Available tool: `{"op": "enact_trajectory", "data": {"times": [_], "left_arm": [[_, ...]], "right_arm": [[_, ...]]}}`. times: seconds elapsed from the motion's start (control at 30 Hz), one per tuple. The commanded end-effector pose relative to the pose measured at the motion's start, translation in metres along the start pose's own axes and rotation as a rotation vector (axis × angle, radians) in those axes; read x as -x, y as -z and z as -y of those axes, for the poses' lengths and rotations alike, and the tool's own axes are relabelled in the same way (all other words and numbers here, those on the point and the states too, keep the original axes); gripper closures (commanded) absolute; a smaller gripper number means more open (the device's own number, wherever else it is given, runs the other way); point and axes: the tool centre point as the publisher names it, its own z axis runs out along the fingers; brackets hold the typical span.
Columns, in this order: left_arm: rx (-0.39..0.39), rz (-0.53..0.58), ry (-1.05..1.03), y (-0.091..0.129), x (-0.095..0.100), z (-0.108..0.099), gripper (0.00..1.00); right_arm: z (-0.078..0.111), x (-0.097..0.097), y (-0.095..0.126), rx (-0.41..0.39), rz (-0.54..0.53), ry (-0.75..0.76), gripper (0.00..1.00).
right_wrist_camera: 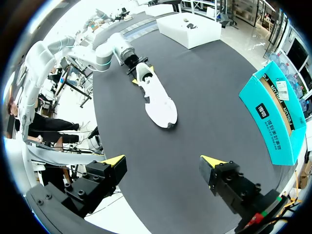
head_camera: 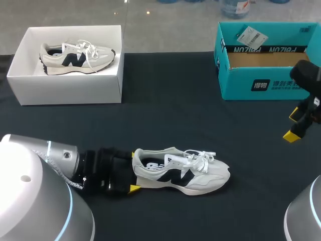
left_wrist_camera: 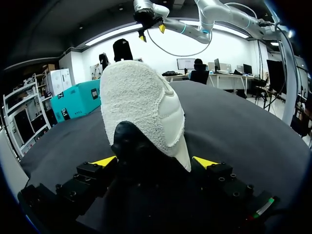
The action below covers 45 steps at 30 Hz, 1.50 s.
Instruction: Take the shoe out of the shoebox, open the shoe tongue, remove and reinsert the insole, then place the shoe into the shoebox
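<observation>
Left end effector (left_wrist_camera: 155, 160) clamps the white, black-marked shoe (head_camera: 185, 173) at its heel; laces lie loose; right end effector (right_wrist_camera: 163, 159) stands apart.

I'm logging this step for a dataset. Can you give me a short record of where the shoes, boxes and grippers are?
loose shoe: on the table, outside both boxes
second shoe: inside the white box
white box: far left, open
teal box: far right, open, no shoe seen inside
left gripper: at the loose shoe's heel, grip unclear
right gripper: open, empty, near the teal box
</observation>
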Motion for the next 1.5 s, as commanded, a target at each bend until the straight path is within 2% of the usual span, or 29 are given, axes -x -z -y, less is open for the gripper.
{"op": "enact_trajectory", "data": {"times": [0.03, 0.4, 0.43, 0.5, 0.6, 0.63, 1.03, 1.5], "left_arm": [[0.007, -0.003, 0.004, -0.0067, 0.0012, 0.0017, 0.00], [0.002, -0.011, 0.007, -0.0070, 0.0050, 0.0044, 0.00], [0.003, -0.011, 0.007, -0.0069, 0.0051, 0.0038, 0.04], [0.004, -0.012, 0.008, -0.0068, 0.0049, 0.0026, 0.50], [0.006, -0.013, 0.013, -0.0064, 0.0040, -0.0007, 0.94], [0.008, -0.014, 0.015, -0.0063, 0.0038, -0.0014, 1.00], [0.039, -0.020, 0.013, 0.0000, -0.0012, -0.0037, 1.00], [0.038, -0.023, 0.020, 0.0021, -0.0023, -0.0047, 1.00]], "right_arm": [[-0.0018, 0.0017, -0.0012, -0.005, -0.002, -0.001, 0.00], [-0.0018, 0.0017, -0.0012, -0.005, -0.002, -0.001, 0.00], [-0.0018, 0.0017, -0.0012, -0.005, -0.002, -0.001, 0.00], [-0.0018, 0.0017, -0.0012, -0.005, -0.002, -0.001, 0.00], [-0.0018, 0.0017, -0.0012, -0.005, -0.002, -0.001, 0.00], [-0.0018, 0.0017, -0.0012, -0.005, -0.002, -0.001, 0.00], [-0.0018, 0.0017, -0.0012, -0.005, -0.002, -0.001, 0.00], [-0.0018, 0.0017, -0.0012, -0.005, -0.002, -0.001, 0.00]]}}
